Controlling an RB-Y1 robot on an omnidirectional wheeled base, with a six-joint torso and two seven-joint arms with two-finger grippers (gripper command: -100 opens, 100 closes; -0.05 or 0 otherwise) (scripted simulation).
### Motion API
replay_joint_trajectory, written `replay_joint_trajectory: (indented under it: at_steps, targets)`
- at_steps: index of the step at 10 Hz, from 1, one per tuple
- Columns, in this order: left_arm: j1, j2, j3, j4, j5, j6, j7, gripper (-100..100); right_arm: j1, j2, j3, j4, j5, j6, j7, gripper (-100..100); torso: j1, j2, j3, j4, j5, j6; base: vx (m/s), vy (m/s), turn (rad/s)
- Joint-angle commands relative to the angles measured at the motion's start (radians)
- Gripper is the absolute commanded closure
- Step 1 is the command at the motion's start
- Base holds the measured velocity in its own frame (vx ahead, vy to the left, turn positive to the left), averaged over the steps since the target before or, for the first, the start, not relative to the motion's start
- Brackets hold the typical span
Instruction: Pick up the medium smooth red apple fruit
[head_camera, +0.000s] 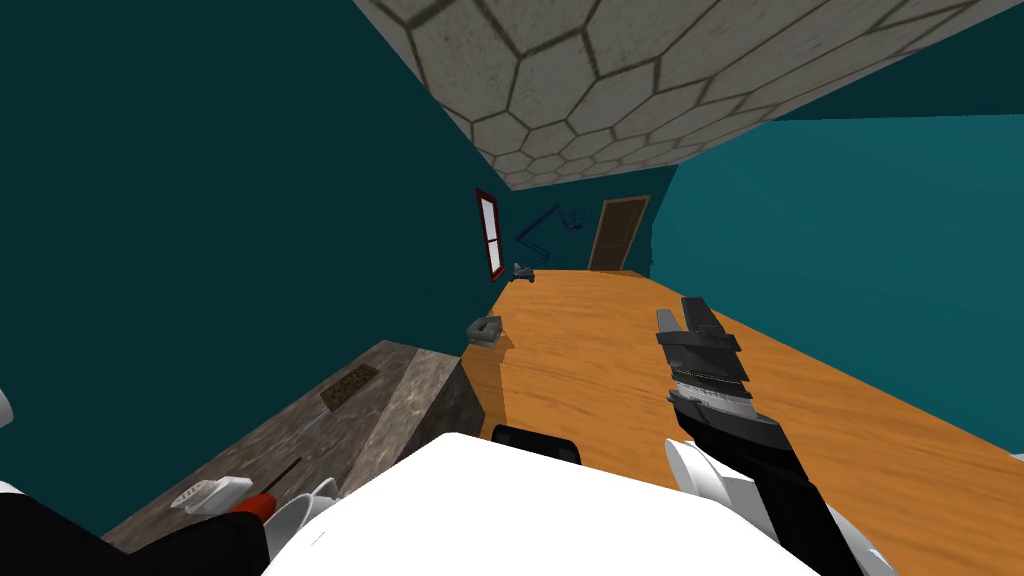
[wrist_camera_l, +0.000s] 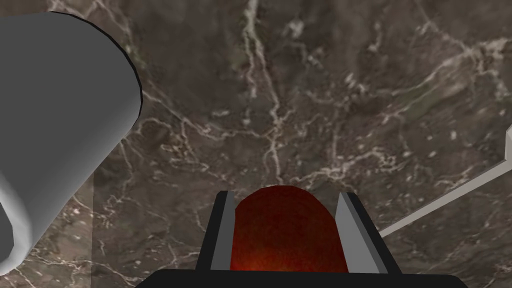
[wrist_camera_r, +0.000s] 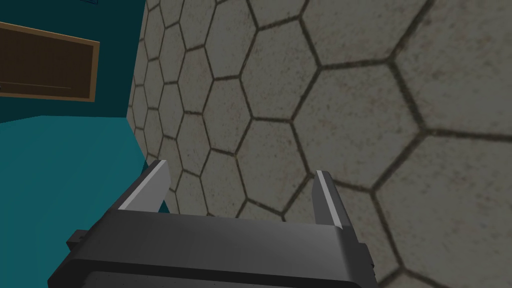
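Observation:
The dark red apple (wrist_camera_l: 285, 235) sits between the two fingers of my left gripper (wrist_camera_l: 285, 197), which press its sides. Behind it lies a brown marbled counter (wrist_camera_l: 310, 100). In the head view a bit of the red apple (head_camera: 258, 503) shows at the end of my left arm, low on the left, over the same counter (head_camera: 400, 400). My right gripper (head_camera: 690, 315) is raised over the wooden floor on the right. In the right wrist view it (wrist_camera_r: 242, 175) stands open and holds nothing.
A large grey cylinder (wrist_camera_l: 55, 125) stands close beside the left gripper, and a thin white rod (wrist_camera_l: 450, 200) lies on the other side. White cups (head_camera: 300, 510) and a white object (head_camera: 210, 493) sit by the apple. A vent grate (head_camera: 349, 385) lies farther along the counter.

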Motion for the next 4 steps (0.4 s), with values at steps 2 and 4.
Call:
replay_joint_trajectory:
  at_steps: [2,4]
  targets:
    - [0.016,0.038,-0.014,0.025,0.02,-0.051,0.009,100,0.0,0.0,0.0,0.0,0.0,0.0,0.0,0,0.0,0.0,0.0,0.0,0.0,0.0,0.001,-0.033,0.044]
    - [0.013,0.029,-0.009,0.021,0.014,-0.041,0.009,0,0.0,0.0,0.0,0.0,0.0,0.0,0.0,0,0.001,0.0,0.0,0.0,0.0,0.0,0.0,-0.006,0.004]
